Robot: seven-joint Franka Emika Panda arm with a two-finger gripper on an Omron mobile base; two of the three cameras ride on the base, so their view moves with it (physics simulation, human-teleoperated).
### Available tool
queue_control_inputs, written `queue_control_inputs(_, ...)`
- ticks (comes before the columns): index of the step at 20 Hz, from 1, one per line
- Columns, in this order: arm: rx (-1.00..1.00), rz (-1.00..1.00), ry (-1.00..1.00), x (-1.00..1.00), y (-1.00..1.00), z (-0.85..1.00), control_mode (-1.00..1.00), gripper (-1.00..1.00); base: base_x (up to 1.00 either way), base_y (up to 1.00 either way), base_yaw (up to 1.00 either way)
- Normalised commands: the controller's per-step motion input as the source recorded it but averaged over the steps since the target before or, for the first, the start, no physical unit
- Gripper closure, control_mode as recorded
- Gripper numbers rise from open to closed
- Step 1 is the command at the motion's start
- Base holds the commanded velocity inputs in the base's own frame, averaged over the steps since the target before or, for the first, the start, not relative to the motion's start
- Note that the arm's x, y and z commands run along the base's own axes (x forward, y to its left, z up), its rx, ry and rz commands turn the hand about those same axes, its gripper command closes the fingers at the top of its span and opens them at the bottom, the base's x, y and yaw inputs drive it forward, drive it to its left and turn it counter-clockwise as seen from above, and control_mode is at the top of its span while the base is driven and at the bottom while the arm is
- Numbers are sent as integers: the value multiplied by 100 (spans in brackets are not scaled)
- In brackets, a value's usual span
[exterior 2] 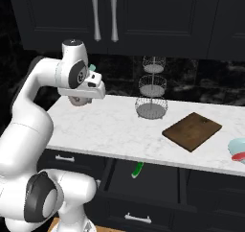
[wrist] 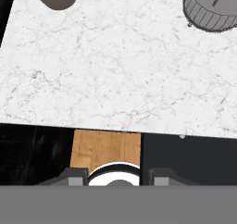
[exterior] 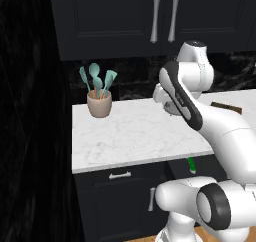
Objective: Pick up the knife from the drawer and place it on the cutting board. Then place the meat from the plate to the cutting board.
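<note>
The knife (exterior 2: 138, 169), green-handled, lies in the open black drawer (exterior 2: 162, 182) under the counter; its handle also shows as the knife (exterior: 191, 165) past my arm. To the right on the marble counter rests the dark brown cutting board (exterior 2: 192, 130), bare on top. At the right edge sits the teal plate (exterior 2: 236, 145) with the red meat (exterior 2: 239, 156) on it. My gripper (exterior 2: 79, 102) hangs above the counter's left part, well left of the drawer and board. In the hand view the gripper (wrist: 118, 179) is open, its fingertips (wrist: 77, 177) wide apart with nothing between them.
A beige holder of teal spatulas (exterior: 99, 104) stands at the counter's back left. A three-tier wire basket (exterior 2: 152, 106) stands behind the board. Dark upper cabinets (exterior: 165, 16) hang above. Closed narrow drawers (exterior: 120, 175) sit below the counter's left. Wood floor (wrist: 106, 149) shows below the counter edge.
</note>
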Motion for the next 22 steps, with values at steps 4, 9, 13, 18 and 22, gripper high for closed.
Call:
queue_control_inputs(4, 0, 0, 0, -10, 0, -3, -100, -100, 0, 0, 0)
queue_control_inputs(9, -9, -5, 5, -39, -3, -54, -100, -100, 0, 0, 0)
queue_control_inputs(13, 0, -8, 17, -19, 0, -20, -100, -100, 0, 0, 0)
queue_control_inputs(18, 0, -4, 11, -2, -1, 0, -100, -100, 0, 0, 0)
queue_control_inputs(22, 0, 0, 4, -21, -4, 0, 100, -100, -41, 0, 0)
